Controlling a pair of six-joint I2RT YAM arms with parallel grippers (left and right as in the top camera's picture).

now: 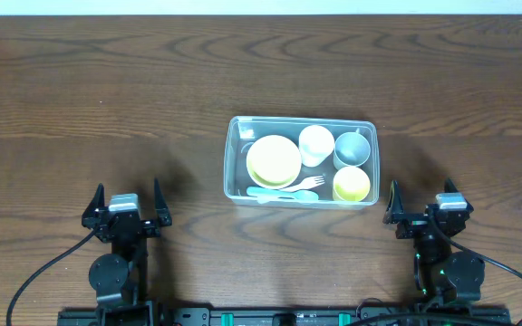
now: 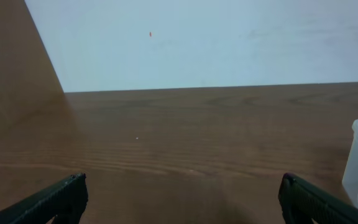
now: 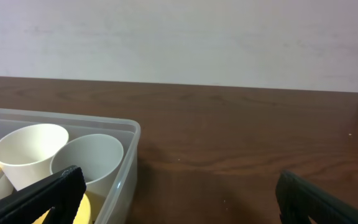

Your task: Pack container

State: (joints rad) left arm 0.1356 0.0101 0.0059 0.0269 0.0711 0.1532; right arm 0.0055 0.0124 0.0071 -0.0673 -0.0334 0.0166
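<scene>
container (image 1: 232, 167) is sitting mid-table, nearer the right arm, holding bowls and cups | left gripper (image 1: 128, 197) is waiting at the near edge, jaws spread wide, grasping nothing | right gripper (image 1: 424, 201) likewise, near the container's corner | table (image 1: 107, 81) is showing dark wood grain | pale wall (image 2: 229, 43) is standing behind

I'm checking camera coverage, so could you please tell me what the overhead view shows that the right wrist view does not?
Overhead only: the left gripper, open, and the fork and blue spoon in the container. Right wrist only: the pale wall seen face-on. Both: the right gripper, open, the container, the white cup, the grey cup and the wooden table.
</scene>
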